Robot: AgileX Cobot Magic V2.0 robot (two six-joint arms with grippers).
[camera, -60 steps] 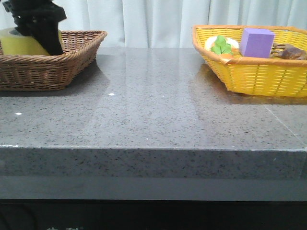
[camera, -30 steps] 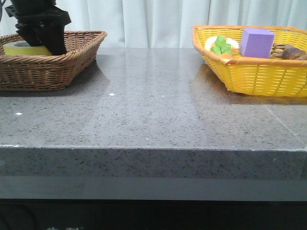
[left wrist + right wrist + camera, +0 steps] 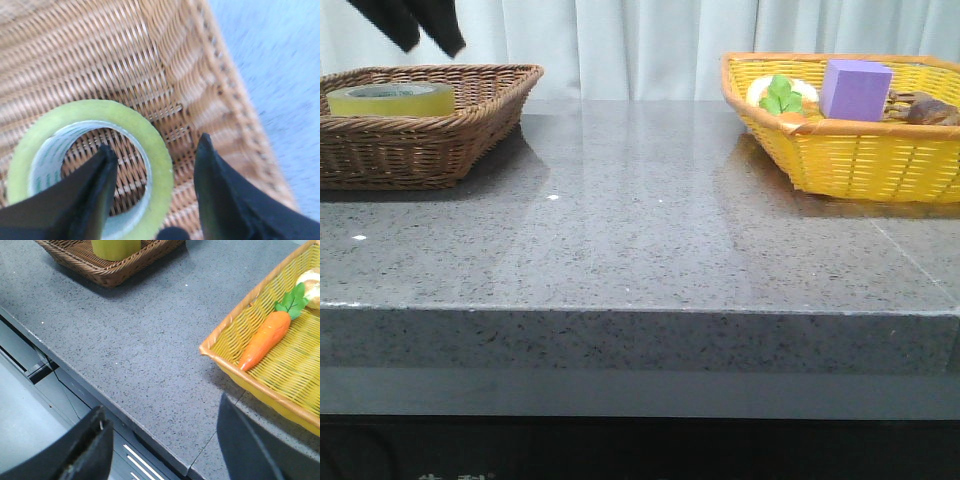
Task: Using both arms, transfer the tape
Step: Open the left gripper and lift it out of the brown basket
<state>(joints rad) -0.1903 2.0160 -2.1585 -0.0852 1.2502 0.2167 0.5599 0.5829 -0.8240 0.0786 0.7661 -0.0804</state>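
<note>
- tape [image 3: 390, 99] lies flat in the brown basket [image 3: 470, 125], at the table's [image 3: 640, 230] far left.
- left gripper [image 3: 152, 165] hangs above the tape, fingers spread, gripping nothing.
- right gripper [image 3: 160, 440] hangs over the table edge, fingers apart, empty.
- yellow basket [image 3: 860, 160] far right holds a purple cube [image 3: 855, 88] and a carrot [image 3: 265, 340].

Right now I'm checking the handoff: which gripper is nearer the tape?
Left. The left gripper hangs open just above the tape in the brown basket; the right gripper is far off.

Lying flat in the wicker basket [image 3: 470, 120] at the worktop's [image 3: 640, 240] far-left corner: the tape [image 3: 390, 99]. Sitting at the far-right corner: the second basket [image 3: 860, 160], holding the cube [image 3: 855, 88] and carrot [image 3: 264, 339].
</note>
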